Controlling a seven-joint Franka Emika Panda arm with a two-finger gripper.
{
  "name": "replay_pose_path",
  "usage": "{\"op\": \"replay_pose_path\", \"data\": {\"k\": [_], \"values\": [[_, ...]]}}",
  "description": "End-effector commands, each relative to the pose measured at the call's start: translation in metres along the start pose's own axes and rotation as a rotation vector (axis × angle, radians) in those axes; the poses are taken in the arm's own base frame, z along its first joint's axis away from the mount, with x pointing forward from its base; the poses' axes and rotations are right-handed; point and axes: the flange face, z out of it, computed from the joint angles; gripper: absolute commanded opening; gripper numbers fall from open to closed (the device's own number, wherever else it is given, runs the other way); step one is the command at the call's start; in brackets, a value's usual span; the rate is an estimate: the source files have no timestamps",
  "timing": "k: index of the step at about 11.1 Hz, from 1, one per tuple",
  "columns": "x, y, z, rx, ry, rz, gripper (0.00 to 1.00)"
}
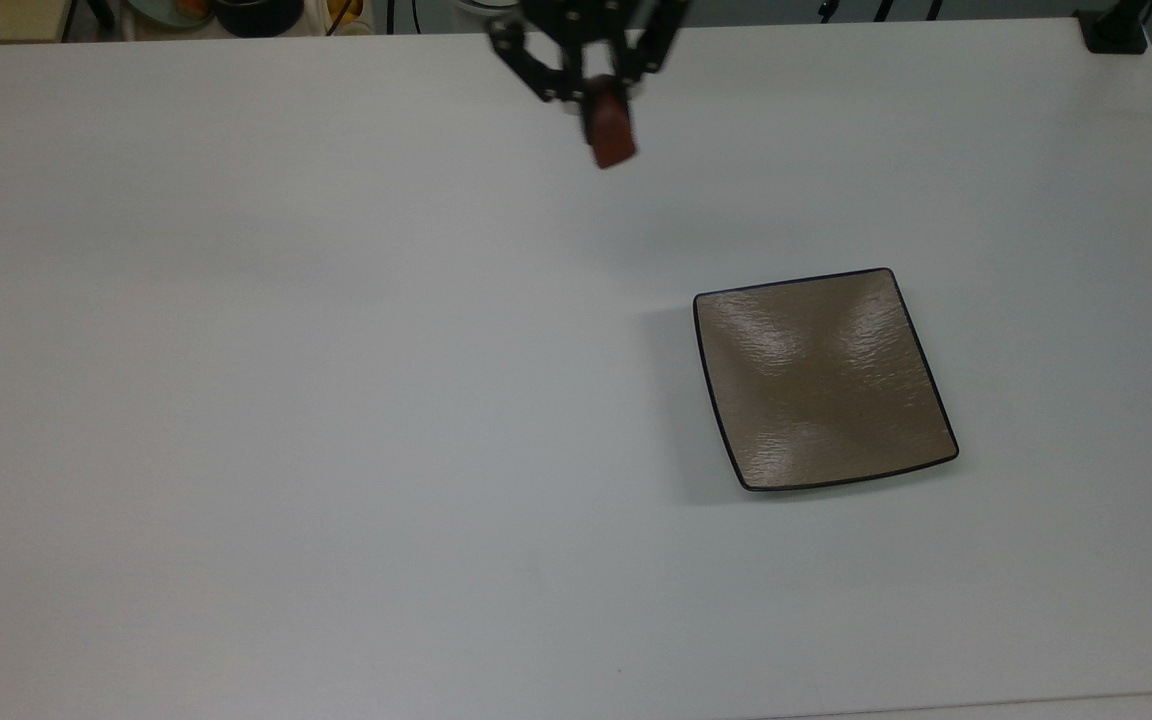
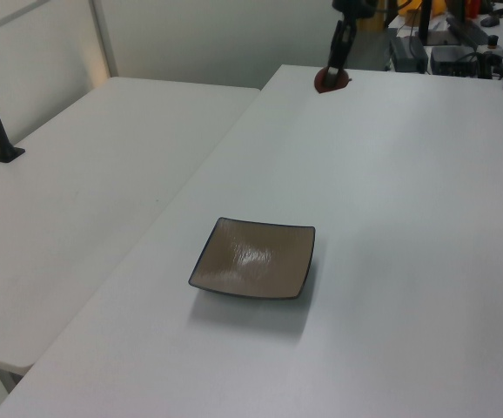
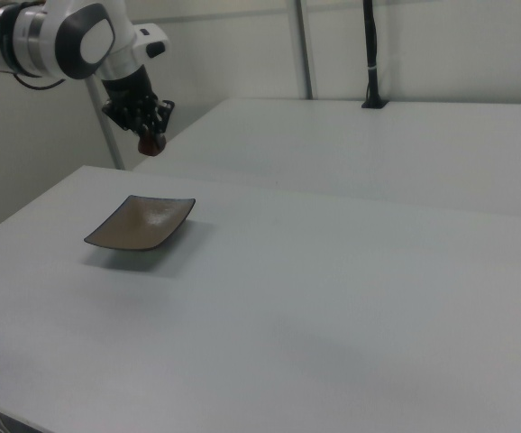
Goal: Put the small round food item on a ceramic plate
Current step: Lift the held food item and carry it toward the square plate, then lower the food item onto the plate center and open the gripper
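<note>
Small round food item (image 1: 612,139) up in the air, pinched between the fingers of the gripper (image 1: 598,92), a dark reddish-brown chunk hanging just below the black fingertips! In the top view it sits near the table's far edge, above and to the top view's left of the ceramic plate (image 1: 823,380). The left view catches the chunk (image 2: 331,81) dangling over the far end of the white table (image 2: 391,218), well apart from the plate (image 2: 253,270) nearer that camera. And in the right view the gripper (image 3: 150,133) hangs beyond the plate (image 3: 141,222), a clear gap of air between the morsel (image 3: 151,143) and the tan surface.

So where does that leave the job? The pick-up looks done: the item is off the table and the grip seems firm, the fingers clamped on either side of it. The plate is bare, glossy and rippled, with nothing on it, and that is the half not yet played. By my reckoning we are about midway: the carry is on, but the chunk is not yet over the plate's dark rim.

What remains, as I read it: bring the item across until it sits above the middle of the square, come down close to the surface, and let go gently. A rounded piece like this may roll, so a low release should help it settle inside the rim.
</note>
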Motion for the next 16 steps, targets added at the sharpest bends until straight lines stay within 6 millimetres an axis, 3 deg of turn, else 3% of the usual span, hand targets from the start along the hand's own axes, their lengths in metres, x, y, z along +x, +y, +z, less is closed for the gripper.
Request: {"op": "replay_pose_path", "data": {"k": [1,3,5,8,11,16], "values": [[0.016,-0.059,0.035,0.025,0.075,0.024,0.25],[0.025,-0.083,0.062,0.026,0.109,0.018,0.25],[0.033,-0.123,0.115,-0.025,0.144,0.013,0.25],[0.036,-0.152,0.191,-0.068,0.208,0.013,0.25],[0.027,-0.167,0.239,-0.063,0.205,-0.001,0.25],[0.005,-0.173,0.304,-0.077,0.169,-0.030,0.25]]}}
